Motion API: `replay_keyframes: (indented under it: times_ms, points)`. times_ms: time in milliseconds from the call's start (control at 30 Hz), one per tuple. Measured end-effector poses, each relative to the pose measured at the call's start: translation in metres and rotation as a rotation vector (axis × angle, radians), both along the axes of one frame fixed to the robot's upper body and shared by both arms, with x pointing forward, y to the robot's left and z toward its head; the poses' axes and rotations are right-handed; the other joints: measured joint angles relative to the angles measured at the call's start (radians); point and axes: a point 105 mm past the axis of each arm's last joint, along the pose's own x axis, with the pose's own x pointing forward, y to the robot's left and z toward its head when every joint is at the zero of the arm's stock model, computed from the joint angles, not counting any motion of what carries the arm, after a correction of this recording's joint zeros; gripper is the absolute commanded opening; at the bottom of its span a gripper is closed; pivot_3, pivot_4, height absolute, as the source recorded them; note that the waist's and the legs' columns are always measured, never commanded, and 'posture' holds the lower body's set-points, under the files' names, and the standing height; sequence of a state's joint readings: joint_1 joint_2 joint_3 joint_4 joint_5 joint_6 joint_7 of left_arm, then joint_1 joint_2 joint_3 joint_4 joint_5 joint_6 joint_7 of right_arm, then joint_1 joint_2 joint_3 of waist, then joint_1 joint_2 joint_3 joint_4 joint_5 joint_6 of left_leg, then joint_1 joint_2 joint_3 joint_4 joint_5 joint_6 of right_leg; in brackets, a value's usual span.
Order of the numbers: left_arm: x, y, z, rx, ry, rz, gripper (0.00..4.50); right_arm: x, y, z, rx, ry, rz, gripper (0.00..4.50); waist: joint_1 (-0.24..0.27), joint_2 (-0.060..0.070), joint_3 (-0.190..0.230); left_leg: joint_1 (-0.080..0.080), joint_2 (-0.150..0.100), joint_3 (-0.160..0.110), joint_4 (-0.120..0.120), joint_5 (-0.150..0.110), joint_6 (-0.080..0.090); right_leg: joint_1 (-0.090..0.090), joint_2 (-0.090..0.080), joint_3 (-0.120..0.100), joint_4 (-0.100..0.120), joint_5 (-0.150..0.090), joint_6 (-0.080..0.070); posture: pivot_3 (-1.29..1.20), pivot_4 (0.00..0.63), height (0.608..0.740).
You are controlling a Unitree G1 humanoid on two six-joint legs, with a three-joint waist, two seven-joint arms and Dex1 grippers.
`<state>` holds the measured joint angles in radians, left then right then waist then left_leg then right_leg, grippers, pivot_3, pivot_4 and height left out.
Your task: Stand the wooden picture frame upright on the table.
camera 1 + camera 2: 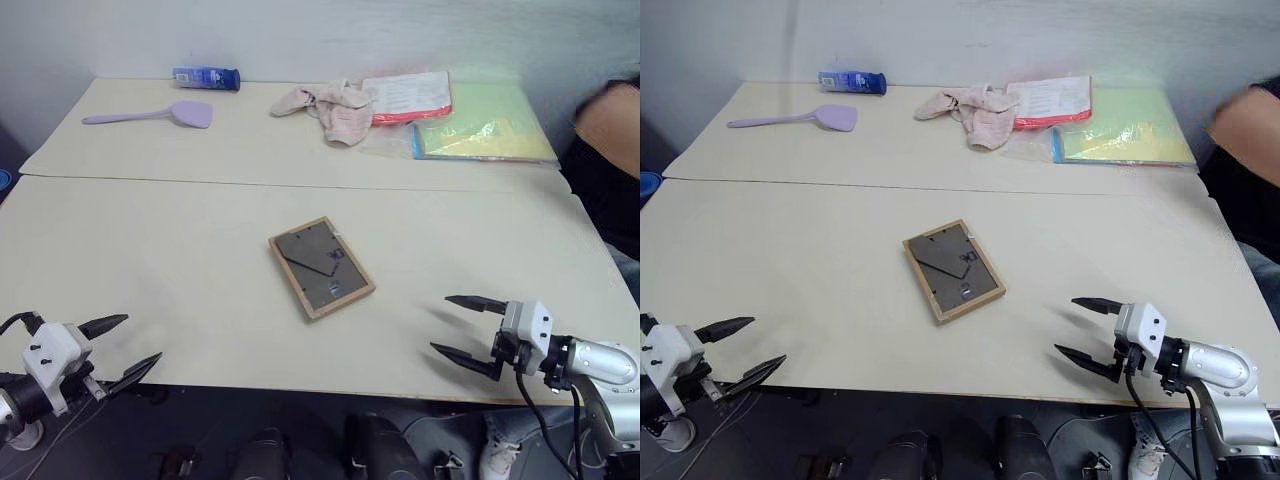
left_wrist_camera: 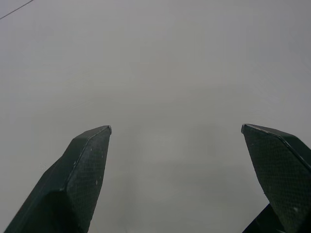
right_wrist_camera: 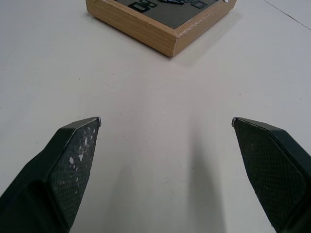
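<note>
The wooden picture frame (image 1: 321, 267) lies flat, face down, near the middle of the cream table (image 1: 180, 250), its dark backing board and easel stand facing up. Its near light-wood corner (image 3: 167, 34) shows in the right wrist view. My right gripper (image 1: 458, 325) hovers open over the table's front right edge, pointing toward the frame, with bare table between them. At the front left edge my left gripper (image 1: 132, 345) is open too and holds nothing. Its two fingertips (image 2: 92, 145) stand wide apart over bare tabletop.
Along the far side lie a blue bottle (image 1: 206, 77), a lilac spatula (image 1: 160, 115), a crumpled pink cloth (image 1: 330, 105), a red-edged booklet (image 1: 408, 96) and yellow-green sheets (image 1: 485, 125). A person's arm (image 1: 610, 115) shows at the right edge. A seam (image 1: 300, 186) crosses the table.
</note>
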<state>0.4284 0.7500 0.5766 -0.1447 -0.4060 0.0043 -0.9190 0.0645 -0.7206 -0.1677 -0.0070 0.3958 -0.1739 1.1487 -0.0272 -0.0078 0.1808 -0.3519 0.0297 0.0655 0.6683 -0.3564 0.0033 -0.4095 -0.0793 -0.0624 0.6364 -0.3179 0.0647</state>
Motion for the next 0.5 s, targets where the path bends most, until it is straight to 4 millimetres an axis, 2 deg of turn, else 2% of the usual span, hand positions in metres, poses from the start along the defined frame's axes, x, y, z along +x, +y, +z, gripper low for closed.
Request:
replay_keyframes:
  times_ms: [67, 167, 200, 300, 367, 500]
  points:
    - [0.002, -0.001, -0.001, -0.007, 0.010, -0.002, 4.50, 0.001, 0.003, 0.000, 0.013, -0.003, 0.005, 4.46, 0.000, 0.000, 0.000, 0.000, 0.000, 0.000, 0.000, 0.000, 0.000, 0.000, 0.000, 0.000, 0.000, 0.000, 0.000, 0.00, 0.150, 0.740]
    - [0.008, -0.011, 0.002, -0.050, 0.024, -0.023, 4.50, 0.007, 0.016, 0.004, 0.045, -0.012, 0.030, 3.91, -0.002, 0.000, 0.000, 0.000, 0.000, 0.000, 0.000, 0.001, -0.001, 0.000, 0.000, 0.000, 0.001, 0.000, 0.000, 0.00, 0.150, 0.740]
    - [0.014, -0.020, 0.004, -0.078, 0.041, -0.045, 4.50, 0.014, 0.024, 0.009, 0.066, -0.018, 0.034, 3.60, -0.001, 0.000, 0.000, 0.000, 0.000, 0.000, 0.000, 0.002, -0.002, 0.000, 0.000, 0.000, 0.001, 0.000, 0.000, 0.00, 0.150, 0.740]
    - [0.037, -0.052, 0.014, -0.124, 0.053, -0.115, 3.93, 0.032, 0.045, 0.027, 0.073, -0.058, 0.066, 2.55, -0.001, 0.000, 0.000, 0.000, 0.000, 0.000, 0.000, 0.002, -0.004, 0.000, 0.000, 0.000, 0.002, 0.000, 0.000, 0.00, 0.150, 0.740]
    - [0.050, -0.067, 0.016, -0.136, 0.062, -0.133, 3.35, 0.042, 0.057, 0.034, 0.067, -0.082, 0.079, 1.90, 0.001, 0.000, 0.000, 0.000, 0.000, -0.001, 0.000, 0.003, -0.005, -0.001, 0.000, 0.000, 0.002, 0.000, 0.000, 0.00, 0.150, 0.740]
    - [0.079, -0.101, 0.012, -0.122, 0.085, -0.166, 2.04, 0.068, 0.076, 0.030, 0.025, -0.101, 0.064, 0.48, 0.000, 0.000, 0.000, -0.002, -0.001, 0.000, 0.002, 0.005, -0.004, -0.001, 0.001, 0.000, 0.006, 0.001, 0.001, 0.00, 0.150, 0.740]
